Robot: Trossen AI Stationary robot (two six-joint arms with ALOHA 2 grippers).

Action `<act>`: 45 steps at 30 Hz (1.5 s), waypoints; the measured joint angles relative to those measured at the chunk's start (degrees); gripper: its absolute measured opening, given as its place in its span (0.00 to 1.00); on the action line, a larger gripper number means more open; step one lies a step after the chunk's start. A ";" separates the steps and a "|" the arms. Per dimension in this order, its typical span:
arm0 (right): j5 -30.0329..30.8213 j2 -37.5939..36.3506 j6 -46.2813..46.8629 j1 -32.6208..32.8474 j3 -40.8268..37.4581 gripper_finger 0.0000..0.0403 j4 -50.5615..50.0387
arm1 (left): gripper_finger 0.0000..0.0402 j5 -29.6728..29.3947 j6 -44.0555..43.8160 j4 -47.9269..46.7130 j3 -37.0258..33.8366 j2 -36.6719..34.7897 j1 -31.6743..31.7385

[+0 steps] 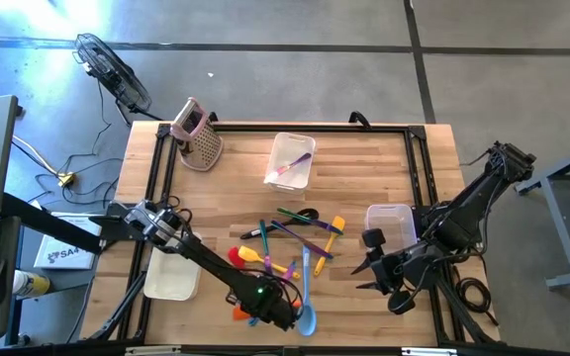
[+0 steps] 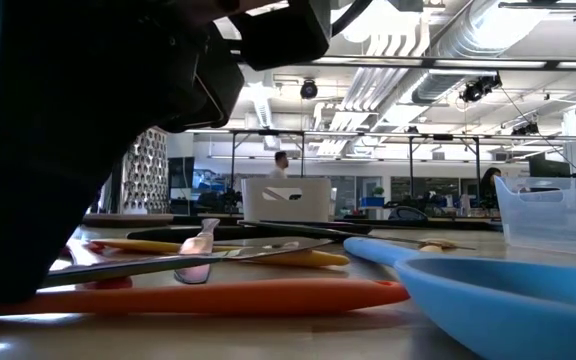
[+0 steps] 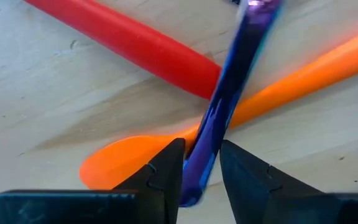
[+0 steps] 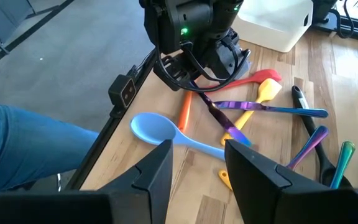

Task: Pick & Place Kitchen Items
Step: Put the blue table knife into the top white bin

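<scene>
Only the left wrist view shows the left gripper (image 3: 201, 171) closing around the purple utensil (image 3: 229, 99).

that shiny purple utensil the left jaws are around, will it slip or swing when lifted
Its glossy, mirror-like purple handle looks slick, so it may slide in the left gripper. The jaws stand near one end, so the long free end will probably droop or swing. It looks slim and light, and may nudge the orange spoon beneath.

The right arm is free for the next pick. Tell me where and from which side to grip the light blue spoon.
Best take the light blue spoon by its slim handle, mid-length, not the wide bowl. It lies flat, so come straight down, fingers across the handle, from its right: the left gripper, closing on a purple utensil, crowds its left.
</scene>
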 joint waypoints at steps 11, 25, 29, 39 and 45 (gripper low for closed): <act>0.00 0.01 0.00 0.00 0.00 0.35 -0.40 | 0.06 0.01 3.62 -0.18 -0.19 -0.02 -0.11; 0.00 0.01 0.00 0.00 0.00 0.35 -0.55 | 0.00 -0.47 5.09 0.60 -0.22 -0.02 -0.24; 0.00 0.01 0.00 0.00 0.00 0.35 -0.71 | 0.00 -0.76 5.91 0.97 -0.22 -0.02 -0.26; 0.00 0.01 0.00 0.00 0.00 0.35 -0.74 | 0.00 -1.25 3.72 1.45 -0.20 -0.02 -0.23; 0.00 0.01 0.00 0.00 0.00 0.35 -0.76 | 0.00 -1.25 2.93 1.72 -0.20 -0.02 -0.22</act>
